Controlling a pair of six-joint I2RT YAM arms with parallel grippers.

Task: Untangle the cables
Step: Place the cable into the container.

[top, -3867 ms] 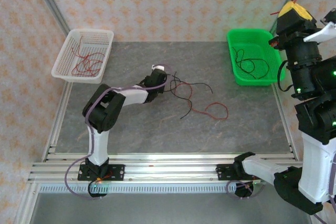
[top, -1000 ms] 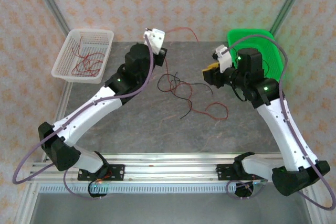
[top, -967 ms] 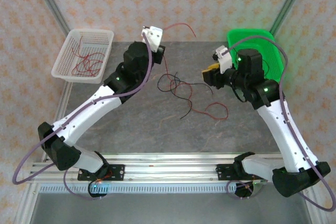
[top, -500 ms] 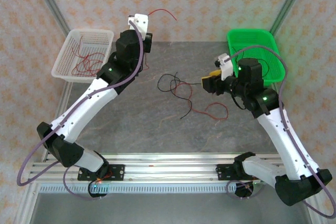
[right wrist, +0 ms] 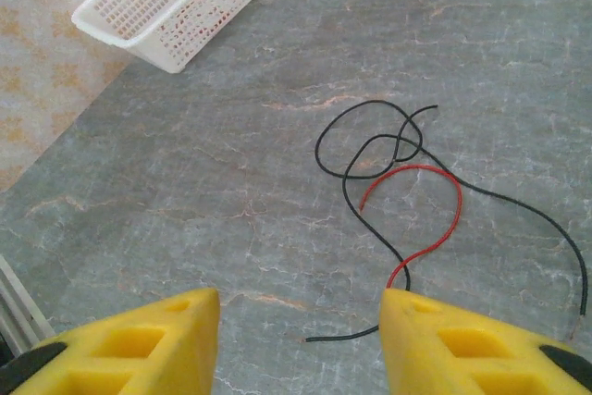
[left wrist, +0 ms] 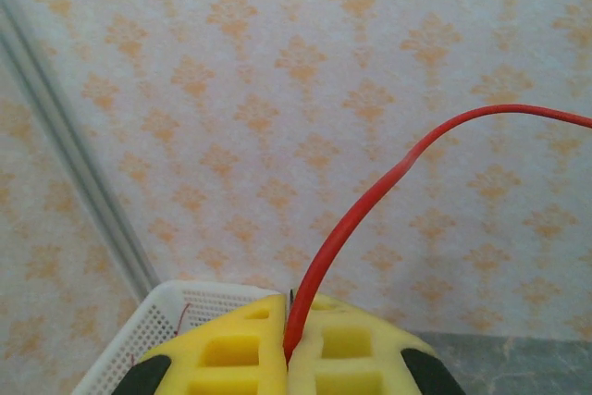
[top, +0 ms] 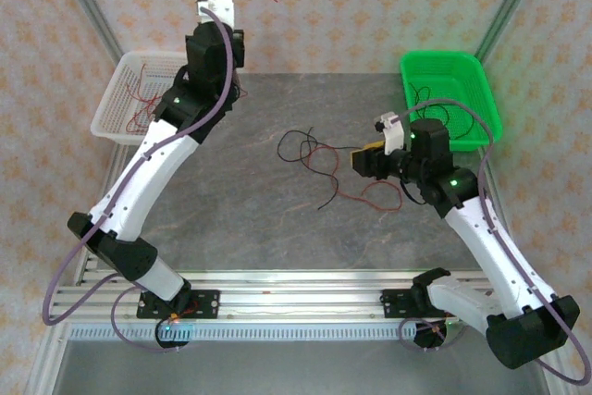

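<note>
White basket (top: 102,119): upper left of the top view, with red strands lying inside.

Left gripper (top: 219,8): raised at the upper left of the top view, over the white basket's right end and against the back wall. In the left wrist view its yellow pads (left wrist: 245,353) are pressed together, clamping a red cable (left wrist: 370,201).

Red cable, lie: it leaves the pads at lower centre of the left wrist view and arcs up to the right edge. No link to the table's wires can be made out.

Tangle (top: 313,156): centre of the top view, flat on the table (top: 231,201). Black loops sit at its left and red curves trail to the lower right. It is well apart from the left gripper.

Tangle, axis: in the right wrist view the black loops cross at upper right of centre. One black strand runs down to a loose end at lower centre, and another runs off to the right edge.

Right gripper (right wrist: 301,321): jaws parted with nothing between them, and just right of the tangle in the top view.

Governing relation: judged, the right arm is the nearer. The knot lies ahead of its jaws, and the loose black end sits close between them.

Green basket (top: 439,57): upper right of the top view, with black wire inside.
</note>
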